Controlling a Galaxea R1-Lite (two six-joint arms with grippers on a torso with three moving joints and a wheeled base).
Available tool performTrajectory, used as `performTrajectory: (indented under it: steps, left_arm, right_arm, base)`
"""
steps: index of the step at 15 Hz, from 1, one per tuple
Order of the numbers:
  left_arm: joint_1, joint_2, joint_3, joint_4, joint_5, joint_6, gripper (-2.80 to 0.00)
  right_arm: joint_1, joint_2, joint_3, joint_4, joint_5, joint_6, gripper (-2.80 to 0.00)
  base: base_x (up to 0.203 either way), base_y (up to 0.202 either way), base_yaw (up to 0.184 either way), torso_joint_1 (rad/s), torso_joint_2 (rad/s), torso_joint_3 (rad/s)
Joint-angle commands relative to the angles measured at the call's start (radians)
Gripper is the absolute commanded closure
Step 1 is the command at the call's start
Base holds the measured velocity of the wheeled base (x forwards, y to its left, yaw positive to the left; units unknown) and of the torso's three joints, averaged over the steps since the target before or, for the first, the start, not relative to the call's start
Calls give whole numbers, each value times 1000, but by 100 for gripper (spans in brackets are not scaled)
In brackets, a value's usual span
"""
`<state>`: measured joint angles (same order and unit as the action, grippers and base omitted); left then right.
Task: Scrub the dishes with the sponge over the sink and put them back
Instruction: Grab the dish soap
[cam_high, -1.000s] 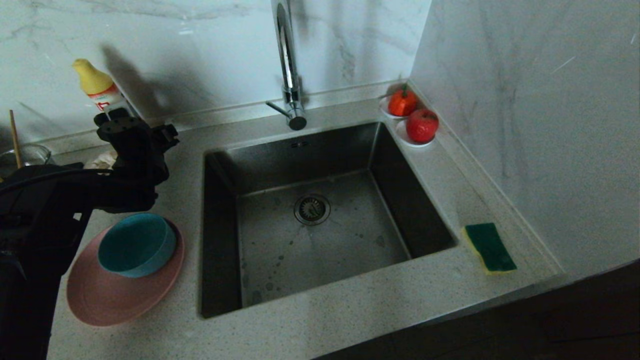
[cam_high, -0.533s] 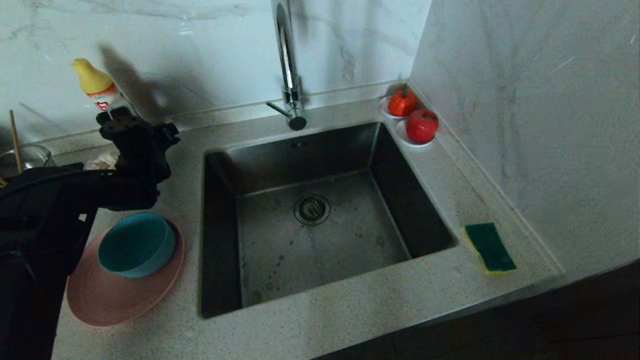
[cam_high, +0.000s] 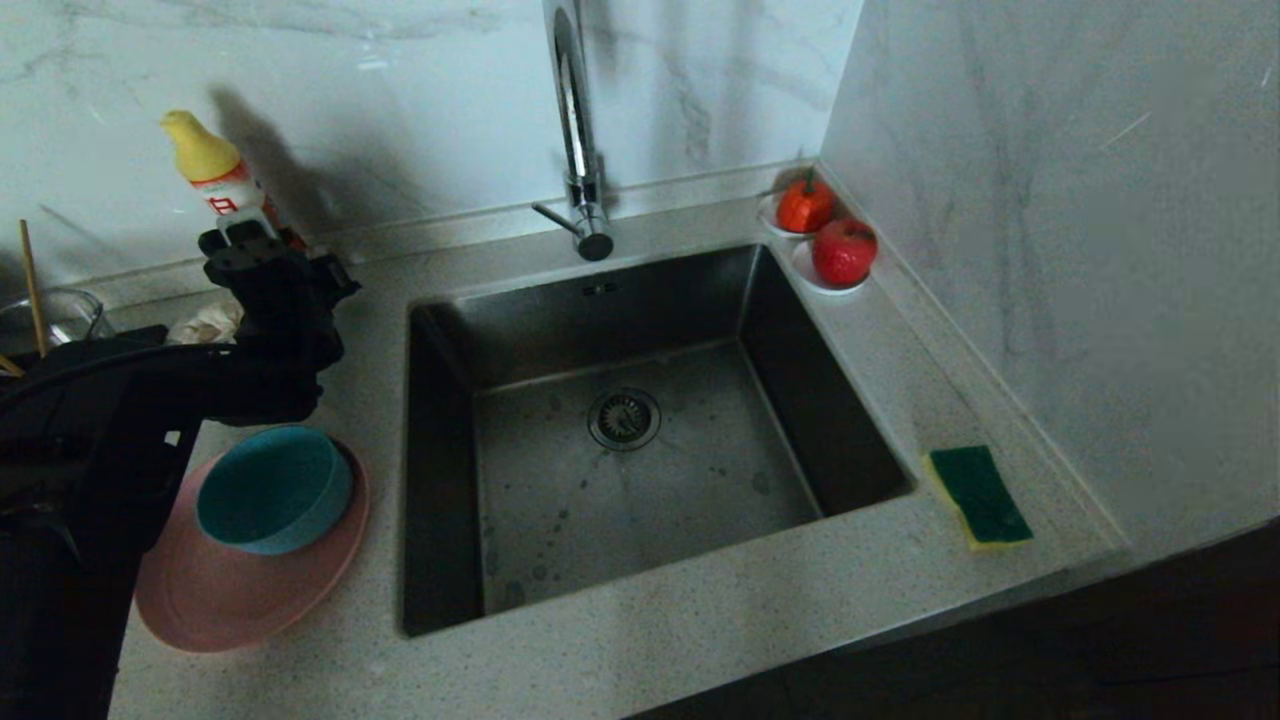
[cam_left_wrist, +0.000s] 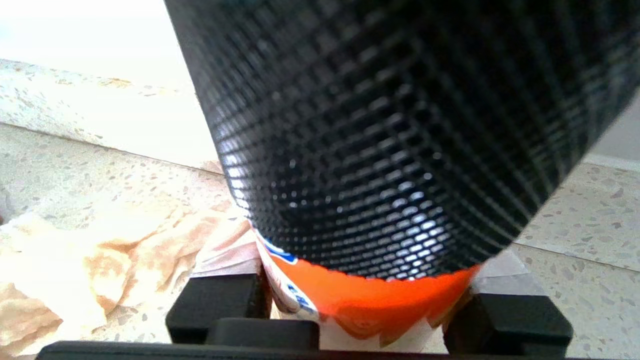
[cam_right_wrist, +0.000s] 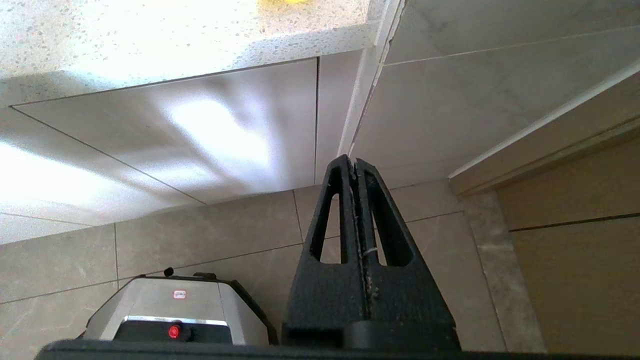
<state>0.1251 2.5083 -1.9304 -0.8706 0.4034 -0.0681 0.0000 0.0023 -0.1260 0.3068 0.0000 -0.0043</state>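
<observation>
Bottle tilts upright since earlier; left claw pinching its base. Right claw pressed together. Sponge soft, light: grab edges.

From the head we look steeply down on the sink and countertop. Our left wrist camera presses close against a bottle; our right wrist camera faces floor tiles.

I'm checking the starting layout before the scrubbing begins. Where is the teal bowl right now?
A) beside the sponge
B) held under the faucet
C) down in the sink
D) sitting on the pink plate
D: the teal bowl sits on the pink plate, on the counter left of the sink.
</observation>
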Motion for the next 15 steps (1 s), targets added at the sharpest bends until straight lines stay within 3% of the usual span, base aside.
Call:
performTrajectory:
  steps: [1,12,15]
  left_arm:
    - [1,-2,-1,1,2,-1,0]
    - [1,-71,12,-29,27,-12,0]
    - [0,-100,20,-33,77,-14,0]
  right_arm:
    - [0,1,0,2,0,0,0]
    - [0,1,0,2,0,0,0]
    - [0,1,0,2,0,0,0]
  base:
    - [0,0,0,0,0,0]
    - [0,0,0,0,0,0]
    - [0,0,0,0,0,0]
